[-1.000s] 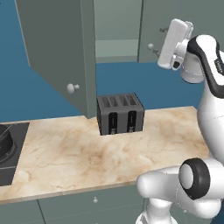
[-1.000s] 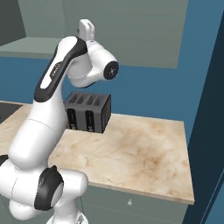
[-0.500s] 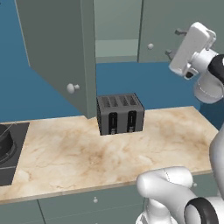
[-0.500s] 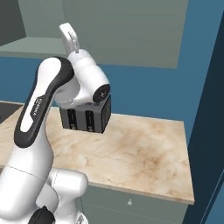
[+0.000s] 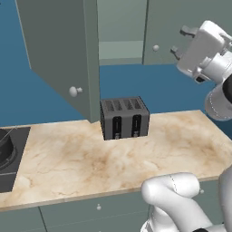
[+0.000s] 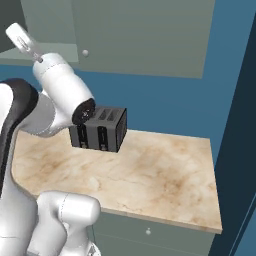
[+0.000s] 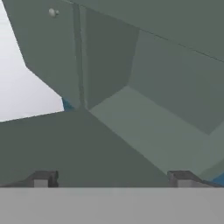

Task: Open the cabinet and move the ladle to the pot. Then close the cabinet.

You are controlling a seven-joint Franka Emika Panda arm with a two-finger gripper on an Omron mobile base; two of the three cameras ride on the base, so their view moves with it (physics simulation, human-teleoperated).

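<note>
The cabinet [image 5: 59, 54] has its left door swung open. The pincer [image 5: 181, 41] is up by the right door, wide and holding nothing. I can't see the ladle. The pot [image 5: 5, 147] sits at the bench's [image 5: 113, 158] left end. Next, I think, it must reach inside for the ladle.

Glossy white rounded arm [image 5: 179, 199], dark joints

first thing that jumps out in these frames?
The cabinet: its left door hangs wide open over the marble counter, the right door is shut. The open gripper is raised in front of the shut door, holding nothing. Below the cabinet stands a dark toaster, on the counter.
</note>
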